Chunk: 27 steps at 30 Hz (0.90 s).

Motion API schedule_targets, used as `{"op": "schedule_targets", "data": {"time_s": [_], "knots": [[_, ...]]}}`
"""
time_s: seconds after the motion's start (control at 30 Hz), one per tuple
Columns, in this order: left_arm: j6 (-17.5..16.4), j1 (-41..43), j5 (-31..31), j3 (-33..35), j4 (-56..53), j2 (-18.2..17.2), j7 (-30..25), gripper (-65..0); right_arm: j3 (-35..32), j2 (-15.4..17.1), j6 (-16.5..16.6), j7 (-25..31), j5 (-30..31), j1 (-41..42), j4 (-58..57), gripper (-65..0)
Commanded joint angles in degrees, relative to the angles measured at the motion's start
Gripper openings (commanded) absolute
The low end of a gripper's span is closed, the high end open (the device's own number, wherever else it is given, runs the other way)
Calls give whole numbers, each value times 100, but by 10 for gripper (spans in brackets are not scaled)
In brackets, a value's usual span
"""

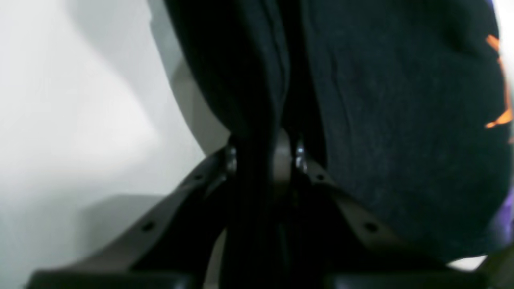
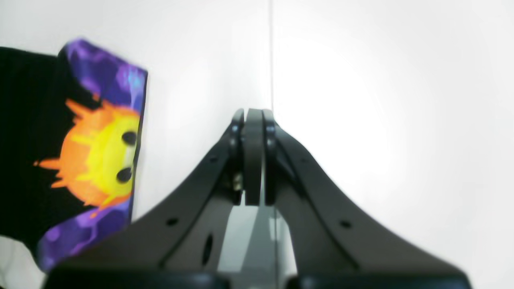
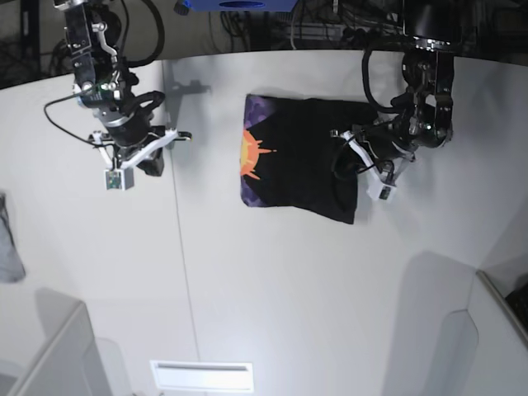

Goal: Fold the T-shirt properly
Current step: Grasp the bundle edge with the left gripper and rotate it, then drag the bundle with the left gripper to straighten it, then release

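The black T-shirt (image 3: 301, 157) lies folded into a rectangle on the white table (image 3: 272, 280), its orange-and-purple sunburst print on the left part. In the base view my left gripper (image 3: 346, 162) sits at the shirt's right edge. The left wrist view shows that gripper (image 1: 265, 156) shut on a fold of the black T-shirt (image 1: 381, 120), with cloth running between its fingers. My right gripper (image 2: 253, 120) is shut with nothing in it. It hovers over bare table to the left of the shirt's printed end (image 2: 96, 160). In the base view the right gripper (image 3: 151, 165) is well left of the shirt.
A small grey cloth (image 3: 8, 239) lies at the table's left edge. A seam (image 3: 177, 214) runs down the table between the right arm and the shirt. Cables and a blue object (image 3: 239, 4) sit behind the table's far edge. Grey panels (image 3: 49, 355) stand at the front corners.
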Motion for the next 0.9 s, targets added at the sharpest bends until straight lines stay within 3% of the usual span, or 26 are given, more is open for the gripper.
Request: {"op": "schedule_targets", "data": {"time_s": [0.0,0.2,0.37,0.47,0.67,0.87], "knots": [[36,3,420,221,49,-162,329,-650,26,39,34,150,12,-14,114,-650],[36,-454,1651,1979,533,-953,329,-650,26,30,26,150,3,-163,105,-650],[10,-745,2548,2735,753,-1129,312,-650,272,-31,-10,150,3,-365,96,-650],[1,-1017,2934,3201,726,-1164,276,-650,624,-260,-10,150,-6,-541,88,-650],[1,-1536,3479,4344,709,-1384,-497,-650,1195,-629,-1,150,-15,-1016,88,-650],[1,-2151,3567,5153,419,-1393,-1104,-650,1547,-1051,-1,158,-15,-1368,88,-650]]}}
